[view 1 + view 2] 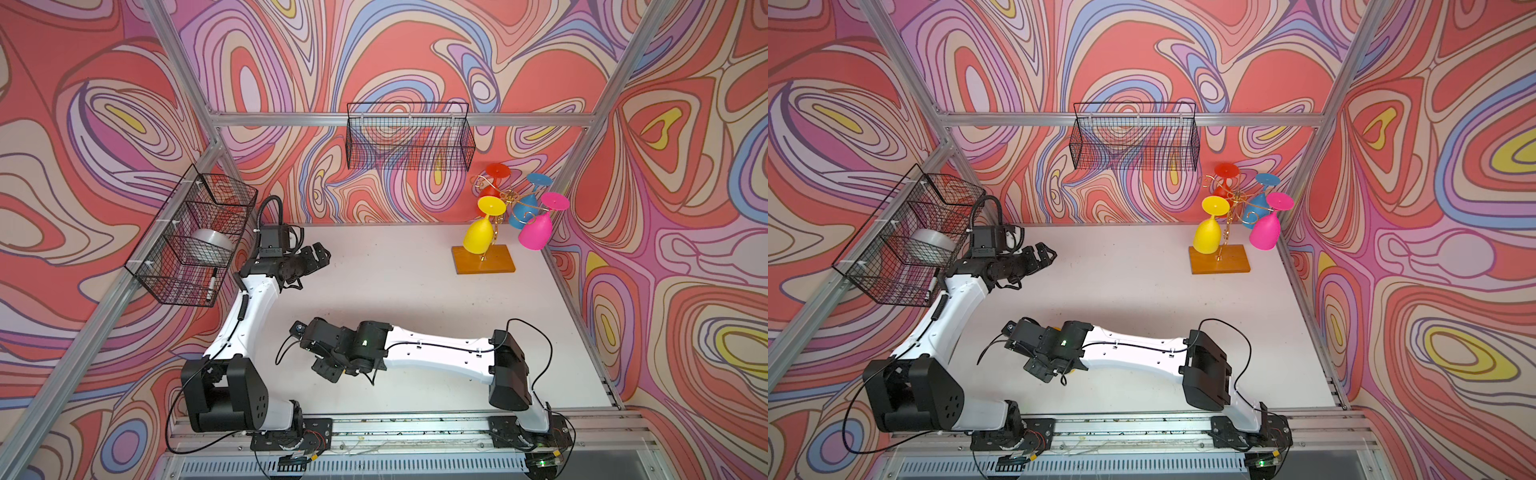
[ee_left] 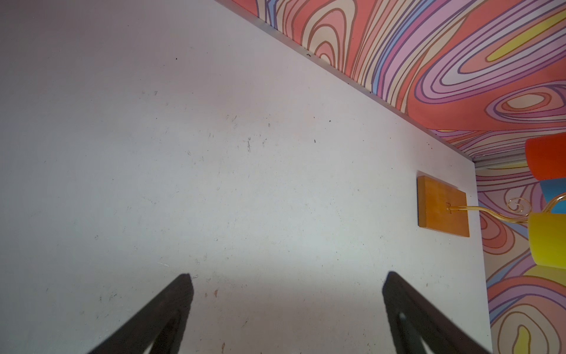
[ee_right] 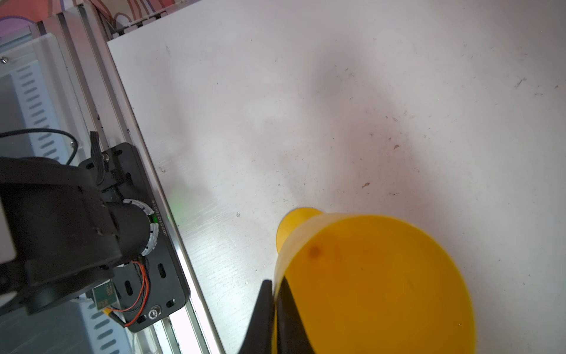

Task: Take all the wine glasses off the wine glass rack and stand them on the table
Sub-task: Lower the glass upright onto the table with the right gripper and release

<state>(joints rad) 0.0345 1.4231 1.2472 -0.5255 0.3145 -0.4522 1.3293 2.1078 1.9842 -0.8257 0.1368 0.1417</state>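
My right arm (image 1: 436, 353) lies low across the table (image 1: 415, 299), well apart from the rack (image 1: 484, 259). Its forearm points away from the rack's side and its wrist is bent downward. In the wrist view the right gripper (image 3: 275, 280) is clamped on the rim of the orange wine glass (image 3: 373, 285), one finger (image 3: 260, 318) outside the bowl and the other inside. The bowl's mouth faces the camera and the foot points away. I can't tell whether the glass touches the table. In a top view only slivers of orange show under the gripper.

My left arm (image 1: 253, 303) rises from its base and bends over. The left gripper (image 1: 322, 255) hangs above the table with its jaws spread wide and nothing between them, aimed across the open surface toward the rack.

The rack stands in the far corner of the table, its base just beside the side wall and near the back wall. A yellow glass (image 1: 478, 239), a pink glass (image 1: 536, 235), a blue glass (image 1: 521, 208) and a red glass (image 1: 494, 174) hang from it upside down. The pink one reaches out over the table's side edge. The stretch of table between the rack and both grippers is bare. A wire basket (image 1: 409, 137) hangs on the back wall, above the rack and to one side of it.
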